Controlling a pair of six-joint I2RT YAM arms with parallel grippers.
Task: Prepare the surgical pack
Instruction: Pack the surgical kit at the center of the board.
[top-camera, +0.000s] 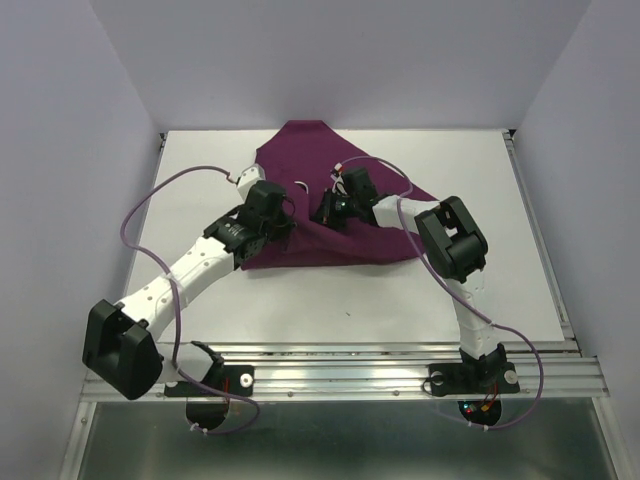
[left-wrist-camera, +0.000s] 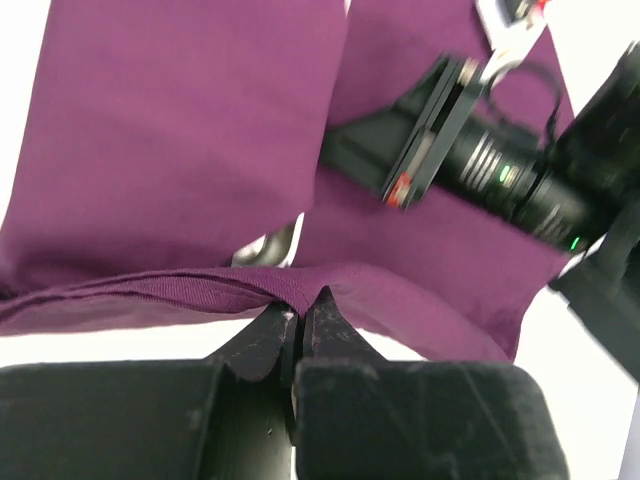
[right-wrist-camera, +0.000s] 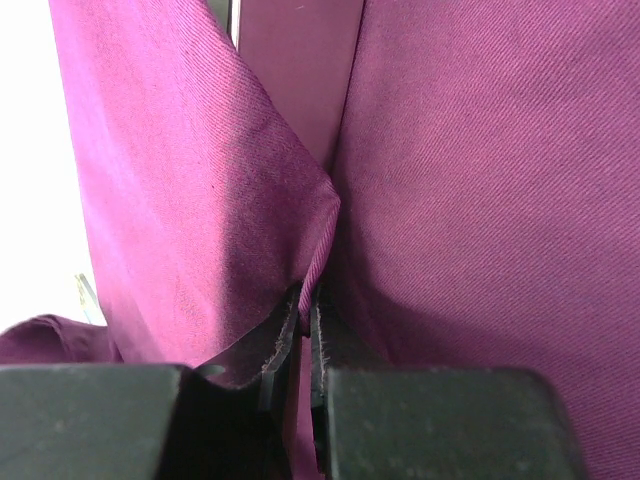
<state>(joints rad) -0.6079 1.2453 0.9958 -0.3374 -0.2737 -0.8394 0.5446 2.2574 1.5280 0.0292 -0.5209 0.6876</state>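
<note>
The surgical pack (top-camera: 300, 150) is a large deep-purple cloth, gathered into a rough triangle at the middle of the table. My left gripper (top-camera: 288, 216) is at its left middle, and in the left wrist view this gripper (left-wrist-camera: 303, 300) is shut on a folded hem of the cloth (left-wrist-camera: 180, 130). My right gripper (top-camera: 325, 210) faces it from the right, a short way off. In the right wrist view that gripper (right-wrist-camera: 308, 298) is shut on a pinched ridge of the cloth (right-wrist-camera: 480, 180). What lies under the cloth is hidden.
The white table (top-camera: 450, 300) runs around the cloth. A metal rail (top-camera: 350, 372) lines the near edge by both arm bases. Purple cables (top-camera: 140, 210) loop over the left side. A shiny metal edge (left-wrist-camera: 270, 243) peeks out under the cloth. Walls enclose the back and sides.
</note>
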